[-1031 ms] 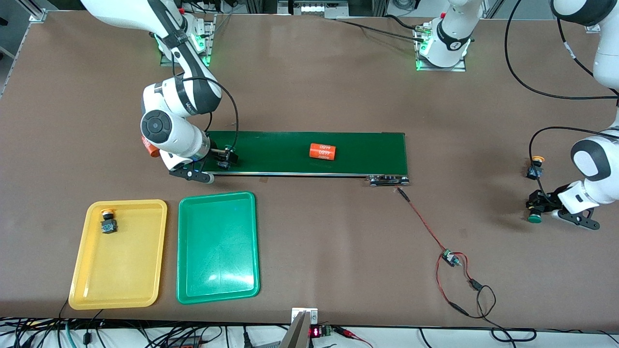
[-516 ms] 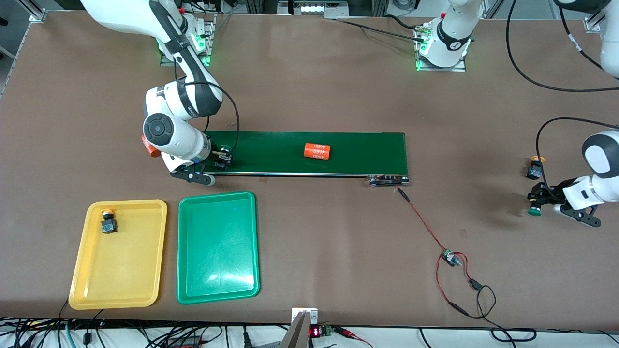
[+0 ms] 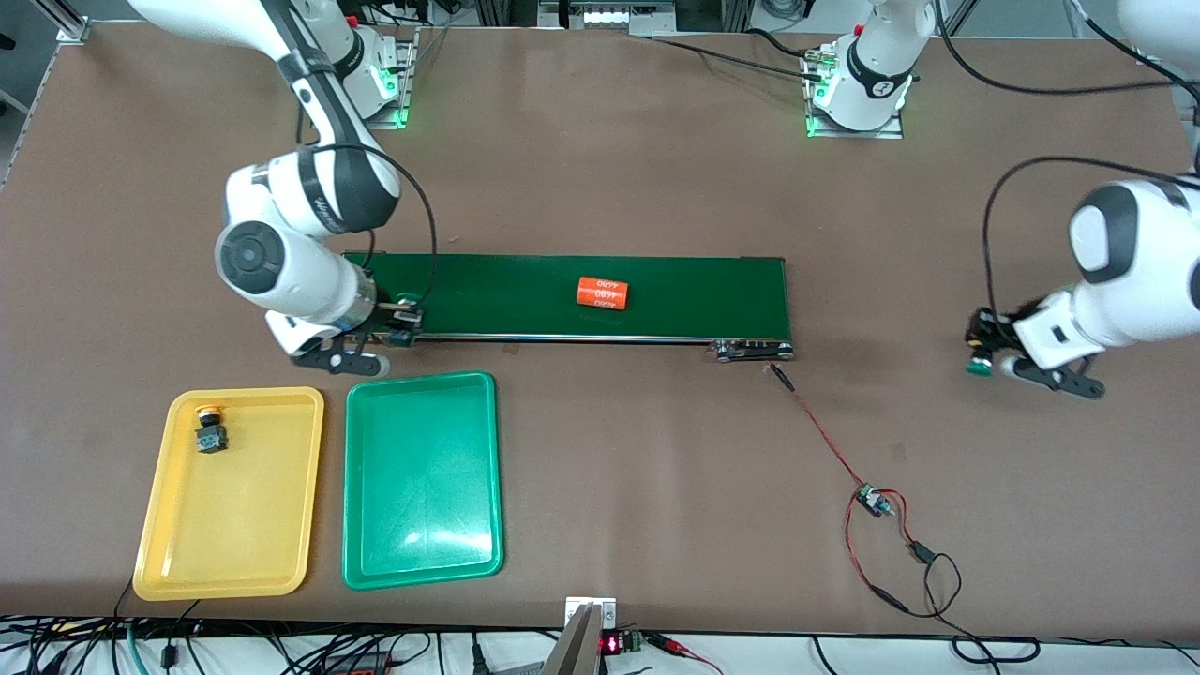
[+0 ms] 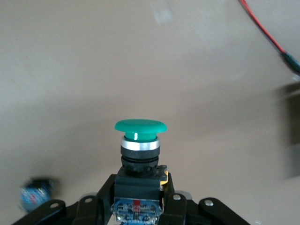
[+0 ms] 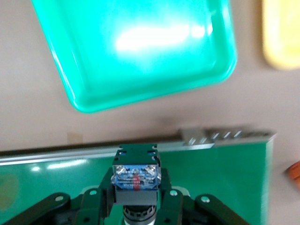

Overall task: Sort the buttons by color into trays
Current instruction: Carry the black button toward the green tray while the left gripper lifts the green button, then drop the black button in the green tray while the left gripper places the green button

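The right gripper (image 3: 398, 330) is clamped on a green button (image 5: 136, 180) above the conveyor belt (image 3: 675, 298) end, just short of the green tray (image 3: 422, 553). The left gripper (image 3: 984, 352) is clamped on another green button (image 4: 140, 129) over the desk (image 3: 609, 450) at the left arm's end. One yellow button (image 3: 210, 433) lies in the yellow tray (image 3: 225, 562). Current step: transfer. Next, the right gripper should probably move over the green tray, lower and release.

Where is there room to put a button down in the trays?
The green tray is bare all over. The yellow tray has one yellow button near its rim toward the conveyor belt; the rest is bare. Crowded spot: the belt's end, where the right gripper holds a button.
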### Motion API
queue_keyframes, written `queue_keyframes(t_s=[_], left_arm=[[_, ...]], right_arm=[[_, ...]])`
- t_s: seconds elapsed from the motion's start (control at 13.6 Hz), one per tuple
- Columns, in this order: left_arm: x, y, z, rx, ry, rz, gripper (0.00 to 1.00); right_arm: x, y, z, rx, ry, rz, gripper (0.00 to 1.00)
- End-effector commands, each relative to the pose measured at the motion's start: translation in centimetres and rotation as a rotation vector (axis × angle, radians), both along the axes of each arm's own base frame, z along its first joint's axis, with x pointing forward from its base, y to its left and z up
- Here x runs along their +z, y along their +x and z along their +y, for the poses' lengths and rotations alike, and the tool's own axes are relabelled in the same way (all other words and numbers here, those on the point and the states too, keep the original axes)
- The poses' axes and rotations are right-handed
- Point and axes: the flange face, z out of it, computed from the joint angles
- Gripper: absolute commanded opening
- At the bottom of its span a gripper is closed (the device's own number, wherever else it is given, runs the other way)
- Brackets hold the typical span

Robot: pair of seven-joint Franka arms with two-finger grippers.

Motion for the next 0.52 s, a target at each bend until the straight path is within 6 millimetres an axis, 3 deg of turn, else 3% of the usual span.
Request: queue_keyframes(t_s=[0.0,0.29,0.44], left_arm=[[2.2,-3.4,-3.1,0.067,0.056,-0.003,0.0],[1.4,-3.6,-12.5,0.166,0.065,0.009,0.0],[0.8,-3.8,-16.8,0.179,0.03,0.007,0.0]], right_arm=[[0.4,3.6,-2.0,0.159,-0.05,-0.082,0.01],[-4.2,8.9,-6.4,0.292,-0.032,-0.173,0.01],[-6.3,11.7,-7.3,0.302,-0.027,-0.234,0.01]])
